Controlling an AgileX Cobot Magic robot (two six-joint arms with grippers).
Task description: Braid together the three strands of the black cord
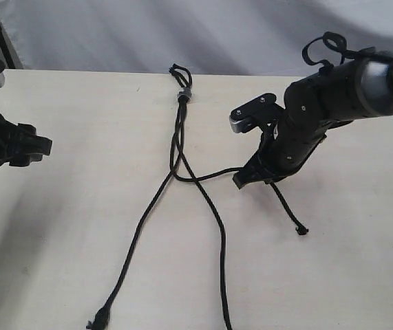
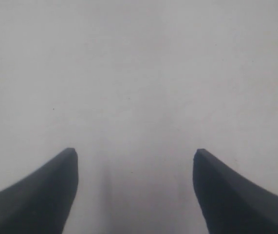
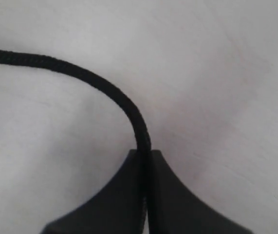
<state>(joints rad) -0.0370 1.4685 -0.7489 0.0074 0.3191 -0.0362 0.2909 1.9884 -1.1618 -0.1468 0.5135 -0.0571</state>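
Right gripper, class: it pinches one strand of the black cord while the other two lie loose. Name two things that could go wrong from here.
1. Nothing visibly pins the knot; pulling the held strand with the right gripper may drag the whole cord.
2. The left gripper is open and off the cord, so the two loose strands may shift and their crossing loosen.
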